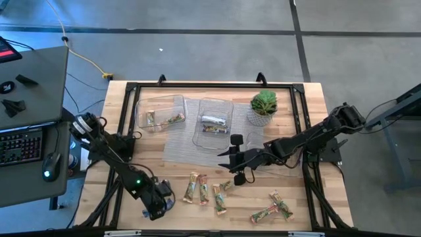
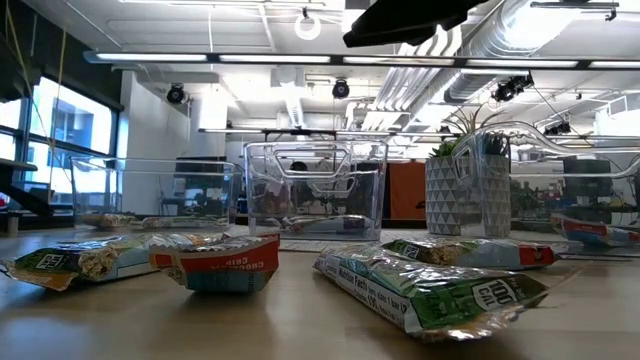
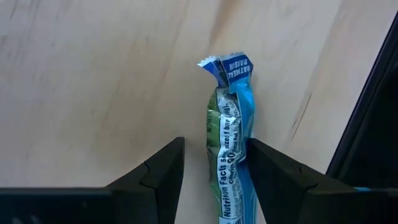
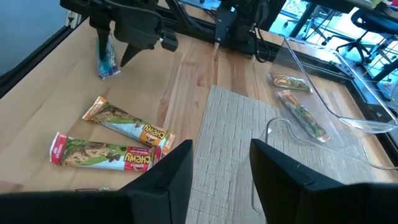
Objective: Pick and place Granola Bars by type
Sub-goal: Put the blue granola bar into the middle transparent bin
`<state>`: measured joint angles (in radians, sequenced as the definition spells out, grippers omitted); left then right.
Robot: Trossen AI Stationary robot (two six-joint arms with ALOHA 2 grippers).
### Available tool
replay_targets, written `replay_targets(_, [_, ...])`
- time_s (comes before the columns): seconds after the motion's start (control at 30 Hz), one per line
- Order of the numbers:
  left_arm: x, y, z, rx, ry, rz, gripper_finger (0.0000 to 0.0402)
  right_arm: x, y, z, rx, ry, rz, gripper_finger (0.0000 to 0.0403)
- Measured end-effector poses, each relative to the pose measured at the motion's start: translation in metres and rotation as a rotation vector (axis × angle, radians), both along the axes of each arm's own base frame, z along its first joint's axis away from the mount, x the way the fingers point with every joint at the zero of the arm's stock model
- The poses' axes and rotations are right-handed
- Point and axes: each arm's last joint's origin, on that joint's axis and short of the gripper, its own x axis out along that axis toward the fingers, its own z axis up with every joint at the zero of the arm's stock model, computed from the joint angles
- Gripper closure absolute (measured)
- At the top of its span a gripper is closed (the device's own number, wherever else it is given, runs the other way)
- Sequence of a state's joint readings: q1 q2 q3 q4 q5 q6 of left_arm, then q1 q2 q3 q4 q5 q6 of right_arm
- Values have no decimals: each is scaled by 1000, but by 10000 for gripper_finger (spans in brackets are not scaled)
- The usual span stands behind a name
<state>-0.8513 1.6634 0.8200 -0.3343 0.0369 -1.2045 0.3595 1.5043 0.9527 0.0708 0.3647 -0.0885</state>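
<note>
My left gripper (image 1: 158,203) is at the table's near left, fingers pointing down, part open around a blue-and-green wrapped granola bar (image 3: 229,130). The right wrist view shows that bar (image 4: 107,59) lying on the table below it. My right gripper (image 1: 231,158) hovers open over the near edge of the grey mat (image 4: 249,130) and touches nothing. Several loose bars lie flat on the wood near the near edge (image 1: 202,189), with two more (image 1: 273,209) to their right. The left clear tray (image 1: 161,112) and the middle clear tray (image 1: 214,122) each hold bars. My left gripper has the blue-and-green bar between its two open fingers from above, the bar running along the fingers. One finger (image 3: 267,165) lies against the wrapper's side (image 3: 244,146); a small gap shows at the other fingertip. The crumpled bar lies flat on the table.
A small potted plant (image 1: 263,108) stands on the far right of the mat, beside the middle tray. A black frame (image 1: 210,84) runs around the tabletop. Bare wood lies to the left of the left gripper (image 3: 93,74). A desk with a keyboard (image 1: 20,145) stands left of the table.
</note>
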Motion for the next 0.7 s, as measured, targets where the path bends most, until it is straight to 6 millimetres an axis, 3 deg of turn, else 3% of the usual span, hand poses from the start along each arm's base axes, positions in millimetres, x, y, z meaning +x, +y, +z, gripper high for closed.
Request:
replay_targets(0.37, [2, -1, 1, 32, -52, -110, 239, 0, 0, 0, 2, 0, 0, 261])
replay_targets(0.7, [5, -5, 7, 29, -79, -124, 325, 0, 0, 0, 1, 0, 1, 260])
